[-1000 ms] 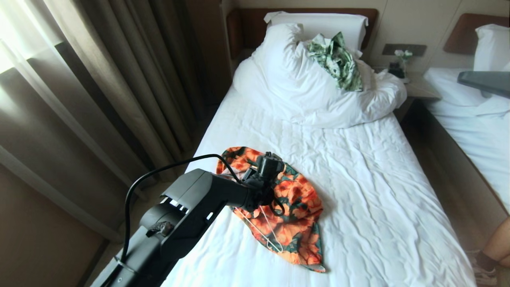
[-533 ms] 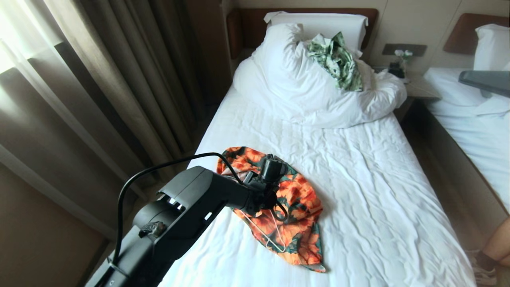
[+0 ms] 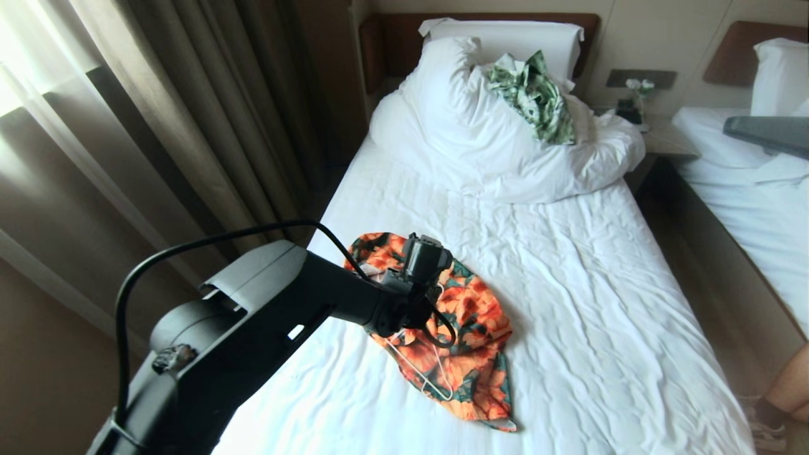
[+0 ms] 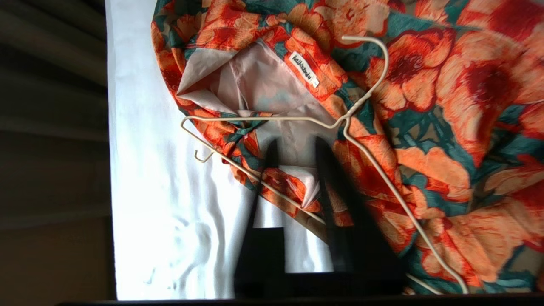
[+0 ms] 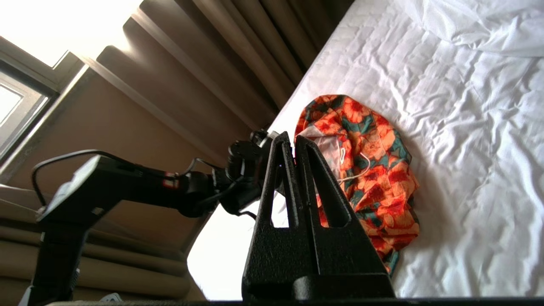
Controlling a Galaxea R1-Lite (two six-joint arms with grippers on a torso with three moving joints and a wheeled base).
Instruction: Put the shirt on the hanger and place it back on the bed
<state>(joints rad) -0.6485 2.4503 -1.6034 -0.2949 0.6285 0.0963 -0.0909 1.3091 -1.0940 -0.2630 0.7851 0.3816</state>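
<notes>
The orange-flowered shirt (image 3: pixel 474 309) lies crumpled on the bed (image 3: pixel 569 284) near its left edge, collar and pale lining turned up (image 4: pixel 263 85). The cream wire hanger (image 3: pixel 423 373) lies on top of it, hook on the flowers (image 4: pixel 345 123) and one end over the sheet. My left gripper (image 4: pixel 296 148) hangs just above the collar opening. It is open, its fingers straddling the hanger's lower wire and a fold of the shirt's edge. My right gripper (image 5: pixel 290 138) is shut and empty, held high off to the right of the shirt (image 5: pixel 382 191).
A bunched white duvet (image 3: pixel 505 139) with a green-and-white leaf-print cloth (image 3: pixel 534 95) fills the head of the bed. Brown curtains (image 3: pixel 158 126) hang along the left side. A nightstand (image 3: pixel 663 139), a second bed (image 3: pixel 758 208) and a person's leg (image 3: pixel 784 392) are at the right.
My left arm's elbow and forearm have lifted and come nearer the camera, while the wrist stays over the shirt's collar. The hanger shifted slightly early on. The shirt lies as before.
</notes>
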